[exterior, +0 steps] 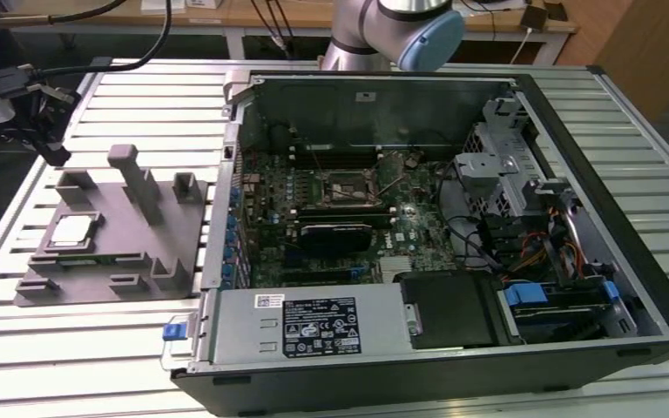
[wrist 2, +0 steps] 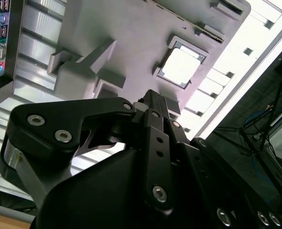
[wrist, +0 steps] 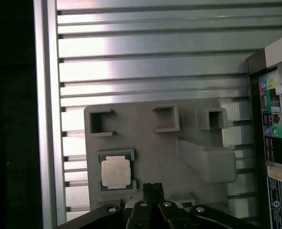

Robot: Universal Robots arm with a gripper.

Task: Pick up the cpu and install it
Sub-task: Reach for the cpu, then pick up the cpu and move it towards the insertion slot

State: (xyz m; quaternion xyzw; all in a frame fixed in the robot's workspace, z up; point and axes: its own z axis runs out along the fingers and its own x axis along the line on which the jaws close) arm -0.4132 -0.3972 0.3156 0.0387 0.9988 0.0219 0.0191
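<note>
Nothing has been picked up yet. The cpu (wrist: 115,171) is seen lying in its pocket of the grey holder (wrist: 145,148), near the fingers (wrist: 150,192) but not touched. The fingers are squeezed together, and nothing is held.

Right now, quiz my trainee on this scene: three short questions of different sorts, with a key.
1. True or false: the gripper holds the cpu.
2. Fill in: the holder stands to the exterior view's ____ of the case.
3. The cpu lies: A on the holder, B in the case, C in the gripper.
Key: 1 false; 2 left; 3 A.
</note>
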